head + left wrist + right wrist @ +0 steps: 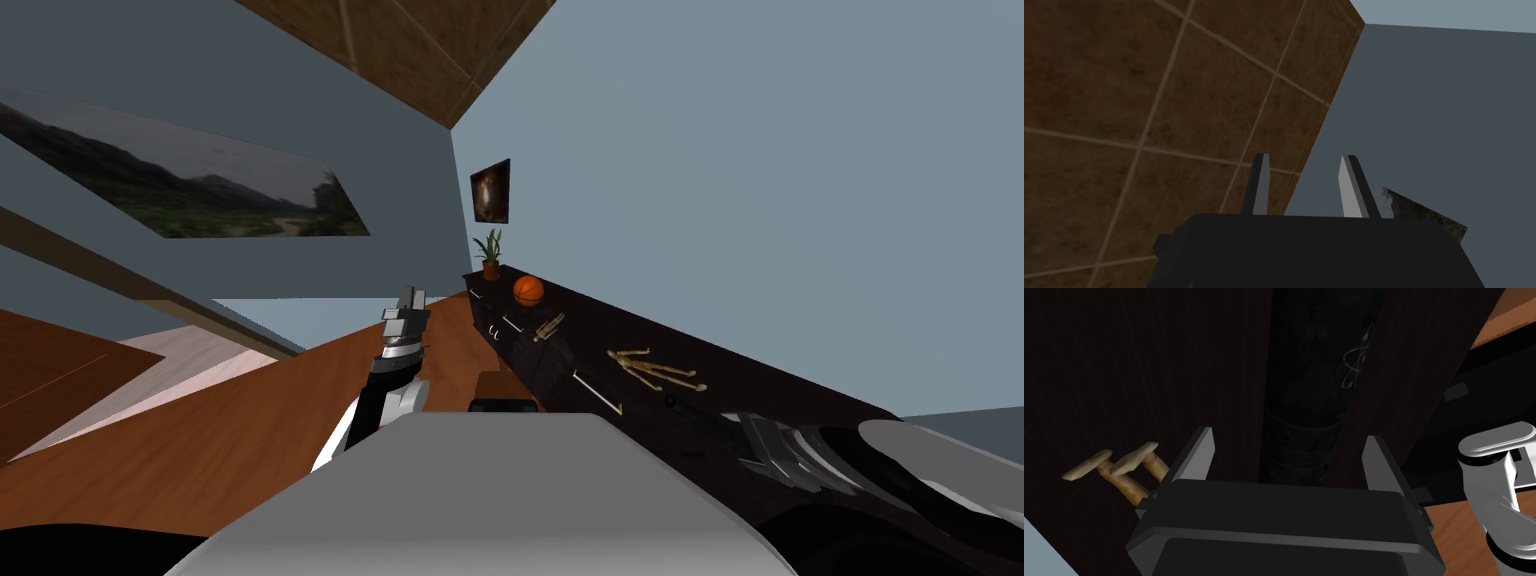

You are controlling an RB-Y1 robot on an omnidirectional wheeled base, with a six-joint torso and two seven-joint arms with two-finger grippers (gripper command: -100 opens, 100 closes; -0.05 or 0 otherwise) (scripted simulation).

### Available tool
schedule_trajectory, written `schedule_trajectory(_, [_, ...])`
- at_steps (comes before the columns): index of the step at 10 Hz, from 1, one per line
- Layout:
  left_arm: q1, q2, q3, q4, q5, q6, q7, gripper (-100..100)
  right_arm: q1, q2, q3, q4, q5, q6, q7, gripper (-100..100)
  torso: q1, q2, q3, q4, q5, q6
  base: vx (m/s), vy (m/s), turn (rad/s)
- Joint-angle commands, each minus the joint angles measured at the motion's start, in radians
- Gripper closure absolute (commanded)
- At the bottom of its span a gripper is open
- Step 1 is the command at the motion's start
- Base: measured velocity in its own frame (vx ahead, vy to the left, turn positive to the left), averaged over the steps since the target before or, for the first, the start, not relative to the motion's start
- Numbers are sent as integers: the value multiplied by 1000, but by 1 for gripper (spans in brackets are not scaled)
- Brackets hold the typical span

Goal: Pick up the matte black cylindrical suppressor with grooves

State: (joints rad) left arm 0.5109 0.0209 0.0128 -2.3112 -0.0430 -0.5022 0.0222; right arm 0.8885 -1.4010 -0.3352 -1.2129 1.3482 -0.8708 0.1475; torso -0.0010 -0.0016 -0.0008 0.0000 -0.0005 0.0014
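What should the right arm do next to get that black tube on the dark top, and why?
Probably ease the right end effector down a little, then close it. Its fingers stand open on either side of the suppressor, which runs between them on the dark top, with a gap showing at each side, so nothing is gripped yet.

Hand [1290,437] spread wide, black grooved suppressor [1316,363] ahead

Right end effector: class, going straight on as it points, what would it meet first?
Probably the black grooved cylinder on the dark sideboard, centred ahead of the open right end effector; depth unclear.
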Motion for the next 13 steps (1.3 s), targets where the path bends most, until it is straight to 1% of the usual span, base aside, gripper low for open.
schedule_trajectory(1, [0, 0, 0, 0, 0, 0, 0, 0, -10, 21, 29, -6, 10, 28, 5, -100, 0, 0, 0, 0, 0, 0, 46, -57, -2])
schedule_trajectory(2, [0, 0, 0, 0, 0, 0, 0, 0, -9, 14, 21, -3, 7, 17, 1, -100, -1, 0, 0, 0, 0, 0, 21, -26, 2])
schedule_trajectory(3, [0, 0, 0, 0, 0, 0, 0, 0, -9, 15, 24, -4, 8, 21, 2, 100, 0, 1, 0, 0, 0, 0, 0, 0, 0])
schedule_trajectory(7, [0, 0, 0, 0, 0, 0, 0, 0, -9, 16, 24, -3, 8, 20, 1, 100, 2, 2, 1, 1, 1, -1, 0, 0, 0])
schedule_trajectory(8, [0, 0, 0, 0, 0, 0, 0, 0, -9, 16, 24, -3, 8, 20, 2, 0, 3, 2, 1, 1, 1, 0, 0, 0, 0])
schedule_trajectory(9, [0, 0, 0, 0, 0, 0, 0, 0, 1, 2, -3, 6, -3, -2, 9, 100, 3, 2, 1, 1, 1, 0, -18, 24, 5])
schedule_trajectory(11, [0, 0, 0, 0, 0, 0, 0, 0, 12, -16, -36, 18, -15, -31, 12, 100, 7, 5, 3, 1, 3, -1, -49, 48, 12])
schedule_trajectory(12, [0, 0, 0, 0, 0, 0, 0, 0, 16, -9, -32, 12, -12, -19, 11, 100, 7, 6, 3, 1, 3, 0, -23, 15, -3])
schedule_trajectory(13, [0, 0, 0, 0, 0, 0, 0, 0, 17, -10, -35, 13, -14, -24, 14, 0, 6, 5, 3, 1, 3, 0, 0, 0, 0])
